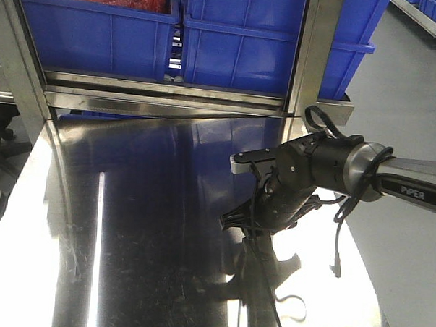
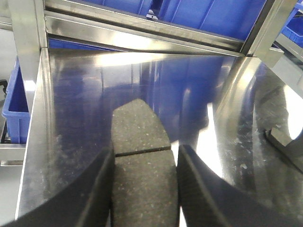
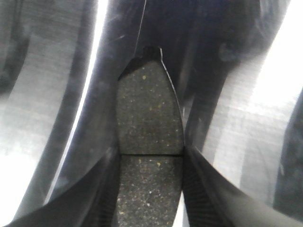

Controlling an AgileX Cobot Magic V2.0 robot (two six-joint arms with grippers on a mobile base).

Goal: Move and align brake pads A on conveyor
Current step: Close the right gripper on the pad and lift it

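The only writing I can read is "PiPER", in white on my right arm.

My left hand is closed on a pad, with a finger against each long edge beside the groove. The speckled grey face is up. Its long axis runs straight out from my wrist toward the counter's back rail, and the groove lies crosswise.

My right hand clamps a second pad the same way, with its long axis pointing away from the wrist. From the front, that pad can't be picked out among the dark fingers, above the right part of the counter.

I count two pads, one in each hand, both held over the steel. Two blue bins sit side by side behind the counter.
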